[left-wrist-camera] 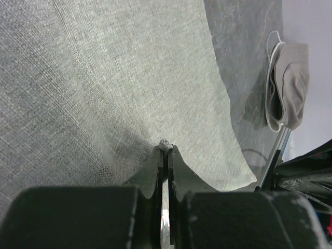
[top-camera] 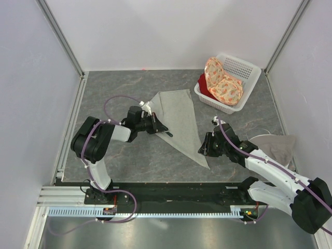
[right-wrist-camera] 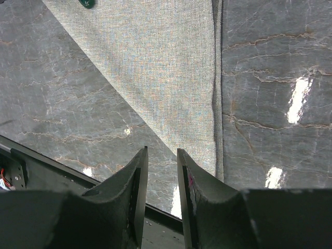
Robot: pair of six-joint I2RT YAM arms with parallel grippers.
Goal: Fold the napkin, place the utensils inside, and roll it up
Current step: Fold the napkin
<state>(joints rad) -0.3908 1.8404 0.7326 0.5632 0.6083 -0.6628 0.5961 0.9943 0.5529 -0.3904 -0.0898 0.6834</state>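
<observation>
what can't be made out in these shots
- Dark green tip: cut off by the right wrist view's top edge, unidentifiable.
- Red item in basket: top view, mostly covered by floral cloths.
- Anything inside the napkin: hidden by cloth, all views.

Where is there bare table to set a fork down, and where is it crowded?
Bare: the far-left corner, between the side rail, the back wall and the napkin; also the near strip between the left arm and the right arm, below the napkin's tip. Crowded: the right side, among the basket, the beige cloth and the right arm.
</observation>
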